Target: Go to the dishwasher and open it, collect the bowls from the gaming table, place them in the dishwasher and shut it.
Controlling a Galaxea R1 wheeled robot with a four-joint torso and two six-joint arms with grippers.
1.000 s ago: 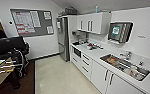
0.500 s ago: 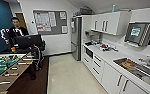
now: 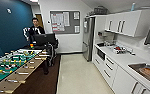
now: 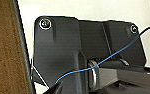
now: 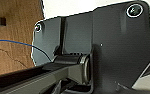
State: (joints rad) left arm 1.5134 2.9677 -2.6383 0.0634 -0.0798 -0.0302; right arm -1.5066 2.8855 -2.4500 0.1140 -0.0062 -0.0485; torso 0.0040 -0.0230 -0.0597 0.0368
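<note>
I am in a small kitchen room. The dishwasher and the bowls are out of view. White lower cabinets [image 3: 108, 71] run under a white counter [image 3: 122, 59] along the right wall, and none of their fronts reads as brushed steel. In the left wrist view my arm's dark plate [image 4: 61, 47] hangs over pale floor beside brown carpet [image 4: 6, 50]. The right wrist view has the same kind of plate [image 5: 111, 42] over a wooden surface [image 5: 13, 45].
A green-field foosball table [image 3: 13, 65] with rods stands at the left on brown carpet [image 3: 43, 83]. Behind it is a person [image 3: 36, 30] with a control rig. A steel fridge [image 3: 88, 37] stands at the back and a steel sink [image 3: 146, 71] at the near right. Pale floor [image 3: 78, 75] runs up the middle.
The whole head view has shifted: the camera has turned left and moved on. The foosball table has come further into the picture at the left and the counter has slid right.
</note>
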